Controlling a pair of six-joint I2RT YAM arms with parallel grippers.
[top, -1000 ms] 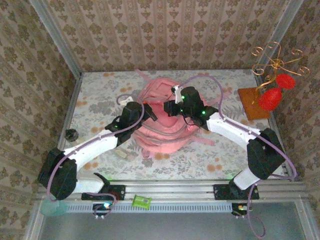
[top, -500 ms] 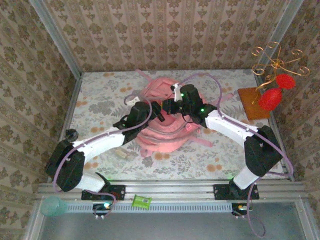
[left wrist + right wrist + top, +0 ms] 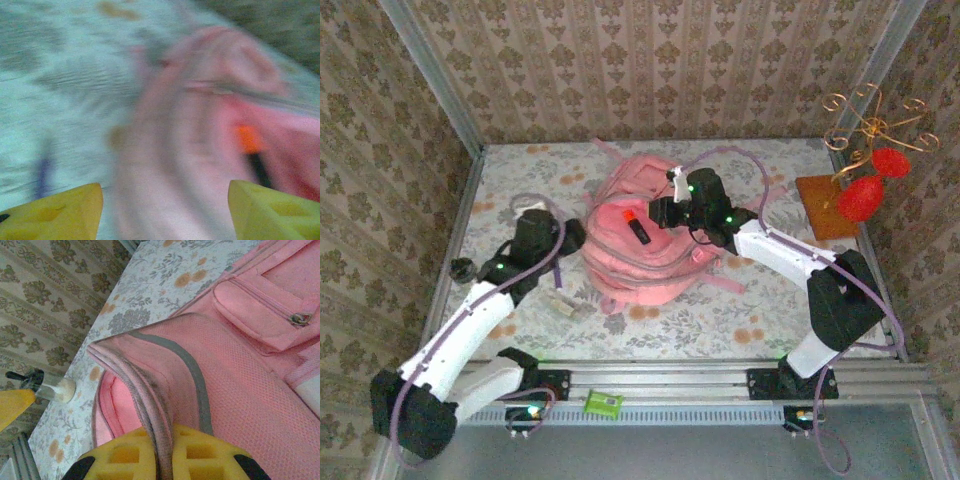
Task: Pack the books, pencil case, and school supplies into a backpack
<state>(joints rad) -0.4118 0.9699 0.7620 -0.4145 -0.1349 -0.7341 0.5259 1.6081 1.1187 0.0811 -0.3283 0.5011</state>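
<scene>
A floral-patterned table (image 3: pixel 750 170) is carrying the pink backpack (image 3: pixel 650 270), which is lying at its centre with its upper compartment gaping toward the overhead camera. The right gripper (image 3: pixel 665 212) is reaching over the bag's right side, its yellow pads pressed onto a grey-trimmed fold of the pink fabric; seen from the right wrist, the right gripper (image 3: pixel 160 452) is pinching that rim of the backpack (image 3: pixel 240 390) and holding it raised. The left gripper (image 3: pixel 572 238) is hanging just beside the bag's left edge. From the left wrist, the left gripper (image 3: pixel 164 212) is showing its two yellow fingertips spread wide with nothing between them, above a blurred backpack (image 3: pixel 200 115). A black marker with orange cap (image 3: pixel 636 227) is lying inside the open compartment, and is appearing again as an orange-and-black smear (image 3: pixel 252 150). A thin purple pen (image 3: pixel 44 172), blurred, is lying on the cloth left of the bag. A small pale beige block (image 3: pixel 566 306) is sitting on the table near the bag's lower left.
</scene>
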